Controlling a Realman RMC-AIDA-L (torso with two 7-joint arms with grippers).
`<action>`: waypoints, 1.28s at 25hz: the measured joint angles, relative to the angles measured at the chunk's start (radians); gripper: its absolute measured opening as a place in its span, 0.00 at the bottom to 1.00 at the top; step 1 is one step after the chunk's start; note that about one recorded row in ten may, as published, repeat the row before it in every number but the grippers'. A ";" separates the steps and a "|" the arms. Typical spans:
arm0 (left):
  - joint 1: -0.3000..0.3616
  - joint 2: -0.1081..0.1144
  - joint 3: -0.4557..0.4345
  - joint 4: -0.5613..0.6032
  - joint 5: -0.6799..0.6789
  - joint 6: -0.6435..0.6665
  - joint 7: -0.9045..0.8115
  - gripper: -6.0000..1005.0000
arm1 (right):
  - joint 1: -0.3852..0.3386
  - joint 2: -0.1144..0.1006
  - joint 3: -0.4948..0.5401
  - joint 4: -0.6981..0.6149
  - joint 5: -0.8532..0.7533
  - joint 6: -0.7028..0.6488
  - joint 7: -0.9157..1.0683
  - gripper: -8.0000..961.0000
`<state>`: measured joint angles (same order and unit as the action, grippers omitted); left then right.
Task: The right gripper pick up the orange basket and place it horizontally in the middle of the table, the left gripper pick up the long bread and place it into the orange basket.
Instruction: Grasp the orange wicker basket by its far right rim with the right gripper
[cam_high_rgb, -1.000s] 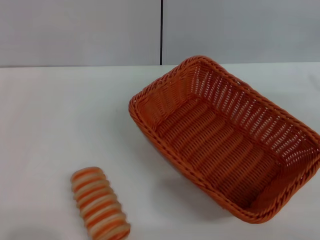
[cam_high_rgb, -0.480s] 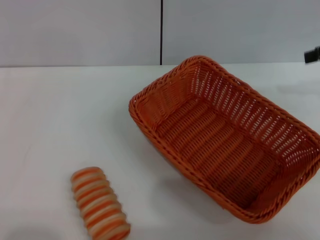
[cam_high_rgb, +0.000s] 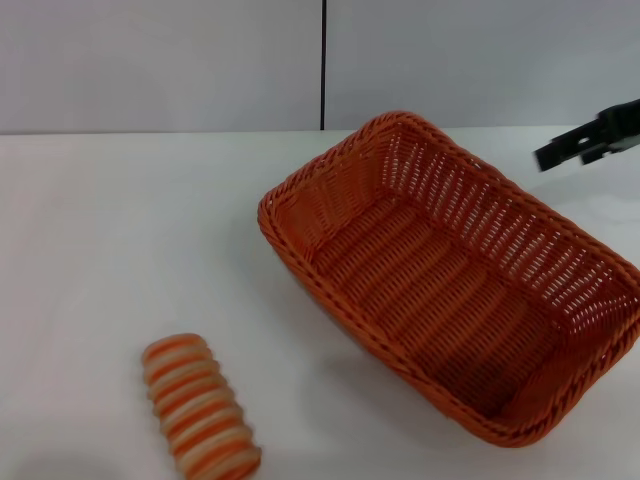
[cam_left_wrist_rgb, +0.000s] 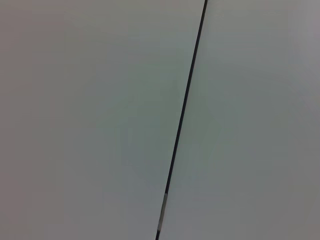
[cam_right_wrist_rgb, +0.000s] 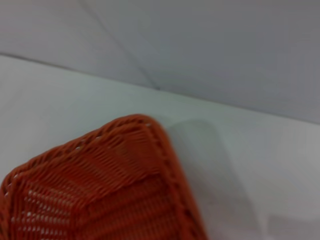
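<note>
Orange basket (cam_high_rgb: 450, 280) is being carried by the table (cam_high_rgb: 120, 230), toward the right side, w/ its near-right end reaching almost to the table's right edge. It is sitting upright, opening facing up. Its long axis is running diagonally: one short end is pointing toward the far edge near the table's mid-line, the other toward the near-right corner. It is therefore not lying parallel to any table edge. Interior is being seen as bare woven floor.

Long bread (cam_high_rgb: 200, 405) is lying flat near the near edge, left of centre, well apart from the basket. Striped orange-and-cream side is facing up. Its long axis is angled slightly, far end pointing toward the far-left, near end toward the near edge and a little to the right.

Right gripper (cam_high_rgb: 590, 140) is being seen in head view at the right edge, above the table beyond the basket's far long side, not touching the rim. Only dark finger parts are showing; they are spread apart. In right wrist view, the basket's corner (cam_right_wrist_rgb: 135, 175) and braided rim are being seen close, w/ table and wall (cam_right_wrist_rgb: 225, 50) beyond.

Left gripper is not appearing in any view; left wrist view is showing only wall (cam_left_wrist_rgb: 100, 120) w/ a dark seam (cam_left_wrist_rgb: 182, 120).
</note>
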<state>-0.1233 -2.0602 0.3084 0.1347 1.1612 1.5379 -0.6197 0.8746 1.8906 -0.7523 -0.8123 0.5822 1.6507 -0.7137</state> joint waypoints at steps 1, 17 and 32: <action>0.000 0.000 0.000 0.000 0.000 -0.001 0.000 0.74 | 0.000 0.000 0.000 0.000 0.000 0.000 0.000 0.82; 0.009 0.000 0.004 -0.003 0.000 -0.007 0.000 0.74 | -0.006 0.077 -0.030 0.059 -0.006 -0.095 -0.025 0.81; 0.006 0.000 0.005 -0.004 0.000 -0.038 0.000 0.74 | -0.009 0.115 -0.053 0.141 -0.003 -0.214 -0.067 0.79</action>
<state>-0.1173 -2.0604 0.3130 0.1304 1.1612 1.5001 -0.6197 0.8657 2.0054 -0.8052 -0.6717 0.5796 1.4363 -0.7803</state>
